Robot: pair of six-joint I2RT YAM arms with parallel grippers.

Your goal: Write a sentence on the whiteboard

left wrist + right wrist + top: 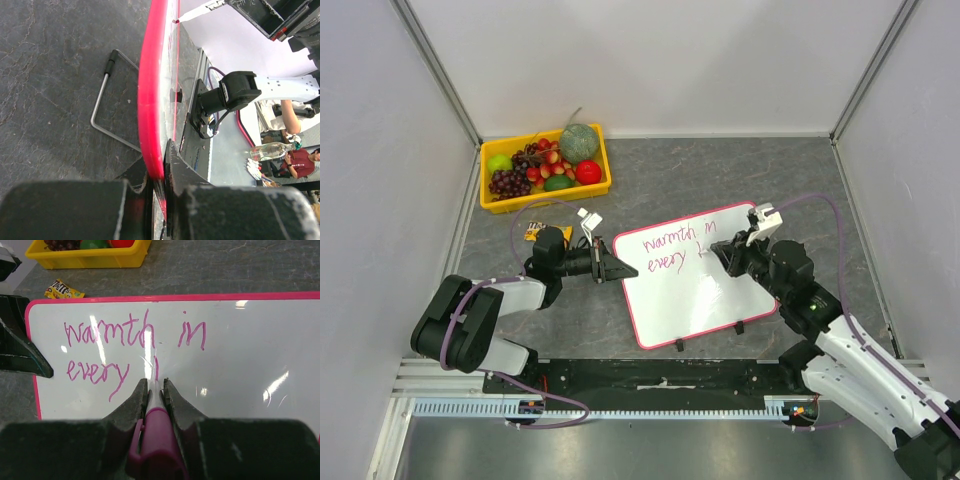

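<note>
Two lines of the sentence show. Your left jaws clamp the whiteboard at its 9 o'clock rim; your right jaws grip a marker, tip on its surface.

A lab is suggested: the table is enclosed by white panels from nine to three o'clock; a person is apparently seated beyond.

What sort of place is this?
Likely a robotics lab test cell: left arm and right arm bolted to a table, plain white walls enclosing it, and props like a whiteboard and fruit tray.
</note>
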